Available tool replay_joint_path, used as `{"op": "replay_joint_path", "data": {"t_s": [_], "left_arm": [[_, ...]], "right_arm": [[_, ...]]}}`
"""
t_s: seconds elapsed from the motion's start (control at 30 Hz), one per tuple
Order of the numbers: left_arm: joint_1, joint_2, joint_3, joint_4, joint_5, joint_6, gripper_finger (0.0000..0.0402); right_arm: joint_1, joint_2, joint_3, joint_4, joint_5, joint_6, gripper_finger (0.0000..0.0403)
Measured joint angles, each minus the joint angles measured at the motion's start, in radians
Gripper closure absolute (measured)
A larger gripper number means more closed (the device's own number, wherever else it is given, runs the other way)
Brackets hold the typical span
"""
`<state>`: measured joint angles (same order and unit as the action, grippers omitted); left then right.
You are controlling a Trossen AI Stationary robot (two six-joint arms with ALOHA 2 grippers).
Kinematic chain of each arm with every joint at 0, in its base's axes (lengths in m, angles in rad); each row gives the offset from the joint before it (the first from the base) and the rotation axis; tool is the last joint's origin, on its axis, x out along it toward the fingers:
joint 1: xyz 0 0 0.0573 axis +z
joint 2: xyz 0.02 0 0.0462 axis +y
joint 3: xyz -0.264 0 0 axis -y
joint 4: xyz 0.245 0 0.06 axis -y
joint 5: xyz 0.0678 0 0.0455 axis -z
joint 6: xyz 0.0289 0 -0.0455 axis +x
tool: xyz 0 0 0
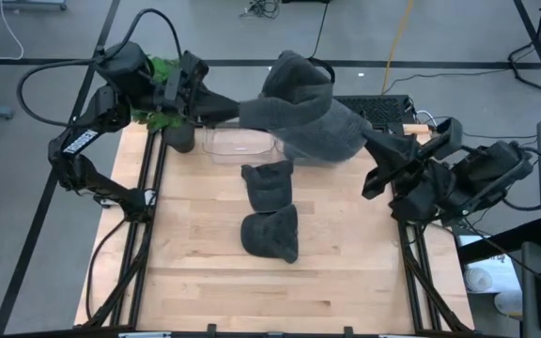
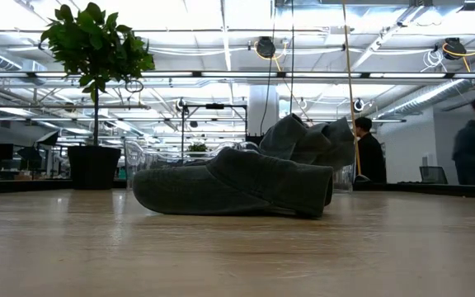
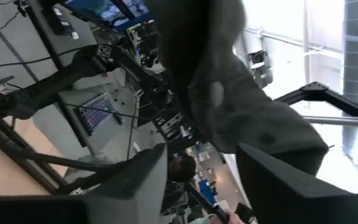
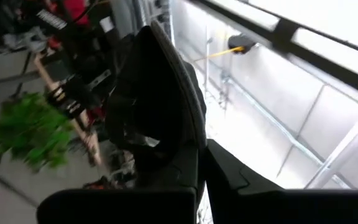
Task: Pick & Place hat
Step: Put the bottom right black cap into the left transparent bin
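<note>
A grey hat (image 1: 303,113) hangs in the air above the far edge of the bench (image 1: 195,253), between the two arms over a clear plastic bin (image 1: 238,144). The left claw (image 1: 236,113) is open at the hat's left end; in the left wrist view the fabric (image 3: 229,93) sits beyond the tips of its parted fingers (image 3: 135,180), so it is not clamped on the cloth. The right claw (image 1: 369,139) meets the hat's lower right side, and in the right wrist view the dark fabric (image 4: 160,106) rises straight out of its closed fingers (image 4: 179,168).

Two more grey hats lie on the bench below: a middle hat (image 1: 268,185) just in front of the bin, and a near hat (image 1: 271,234) beside it, closer to the front edge. A potted plant (image 1: 162,94) stands at the far left corner, under the left arm.
</note>
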<state>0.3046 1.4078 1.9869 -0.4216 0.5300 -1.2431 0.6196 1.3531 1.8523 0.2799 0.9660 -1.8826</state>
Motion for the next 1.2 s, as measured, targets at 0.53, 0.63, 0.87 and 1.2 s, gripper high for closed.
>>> {"op": "replay_joint_path", "data": {"t_s": [0.53,0.63,0.87,1.2], "left_arm": [[-0.006,0.000,0.000,0.184,-0.034,-0.143,0.0162],[-0.020,0.000,0.000,0.197,-0.033,-0.166,0.0165],[-0.061,0.012,0.000,0.241,-0.036,-0.182,0.0149],[-0.093,0.051,0.001,0.303,-0.036,-0.210,0.0157]], "right_arm": [[-0.030,0.007,0.000,0.092,-0.203,-0.048,0.0403],[-0.048,0.007,0.000,0.093,-0.223,-0.046,0.0403],[-0.087,0.010,0.000,0.076,-0.239,-0.035,0.0403],[-0.124,0.012,0.000,-0.002,-0.288,0.066,0.0403]]}}
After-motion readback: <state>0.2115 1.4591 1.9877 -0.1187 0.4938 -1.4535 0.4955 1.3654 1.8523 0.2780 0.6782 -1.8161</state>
